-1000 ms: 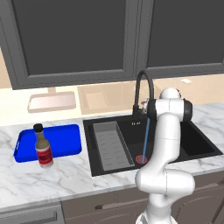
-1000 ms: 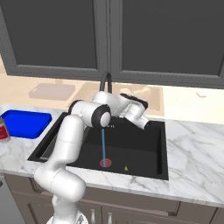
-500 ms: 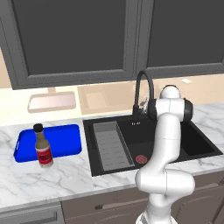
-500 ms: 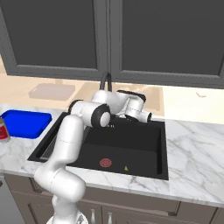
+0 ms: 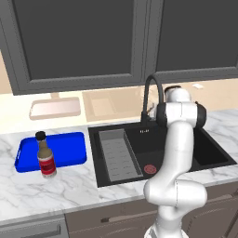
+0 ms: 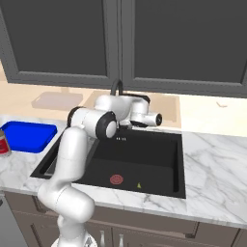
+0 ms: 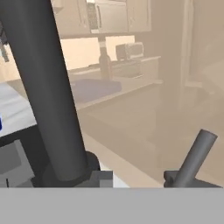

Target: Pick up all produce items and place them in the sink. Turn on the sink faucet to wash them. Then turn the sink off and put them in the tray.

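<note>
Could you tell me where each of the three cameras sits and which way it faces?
Left base view: behind the arm's left, facing the sink; arm at lower right.
Right base view: behind its right, same sink; arm at lower left.
Hand view: on the hand, close to the sink faucet.
Both base views share the blue tray.

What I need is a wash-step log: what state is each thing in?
sink faucet, no water running
sink, holds the fruit beside the drain
fruit, lying loose on the sink floor
blue tray, no produce in it
bottle, upright, capped
cabinet doors, shut
</note>
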{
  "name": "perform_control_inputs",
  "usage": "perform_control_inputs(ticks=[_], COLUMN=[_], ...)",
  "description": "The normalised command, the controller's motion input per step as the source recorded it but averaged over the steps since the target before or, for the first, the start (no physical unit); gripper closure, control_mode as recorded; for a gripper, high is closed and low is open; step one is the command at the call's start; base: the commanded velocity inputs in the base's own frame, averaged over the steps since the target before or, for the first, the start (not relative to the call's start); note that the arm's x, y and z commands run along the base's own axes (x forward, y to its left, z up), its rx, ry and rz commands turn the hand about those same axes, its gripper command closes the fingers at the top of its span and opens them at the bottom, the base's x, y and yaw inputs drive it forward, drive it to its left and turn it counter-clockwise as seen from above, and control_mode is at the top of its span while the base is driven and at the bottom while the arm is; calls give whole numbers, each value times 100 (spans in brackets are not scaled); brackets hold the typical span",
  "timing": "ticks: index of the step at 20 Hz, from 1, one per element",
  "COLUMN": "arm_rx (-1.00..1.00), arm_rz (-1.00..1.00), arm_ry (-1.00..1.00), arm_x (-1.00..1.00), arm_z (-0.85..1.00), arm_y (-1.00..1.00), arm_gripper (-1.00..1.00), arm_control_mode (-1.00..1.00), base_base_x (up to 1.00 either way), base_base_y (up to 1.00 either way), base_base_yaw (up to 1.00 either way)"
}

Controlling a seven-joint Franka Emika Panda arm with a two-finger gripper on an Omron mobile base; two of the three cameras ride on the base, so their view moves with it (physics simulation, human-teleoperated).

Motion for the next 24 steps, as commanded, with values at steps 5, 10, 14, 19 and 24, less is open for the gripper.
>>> perform_control_inputs(ticks=[5, 10, 14, 19, 24], arm_rx=[-4, 1, 1, 0, 0], arm_rz=[2, 6, 1, 2, 3], arm_ry=[0, 0, 0, 0, 0], arm_x=[2, 17, 10, 0, 0], arm_z=[-1, -1, 0, 1, 0], arm_y=[15, -14, -20, -24, -31], arm_gripper=[-100, -100, -100, -100, -100], arm_control_mode=[-100, -100, -100, -100, -100], base_base_x=[0, 0, 0, 0, 0], base_base_y=[0, 0, 0, 0, 0], base_base_yaw=[0, 0, 0, 0, 0])
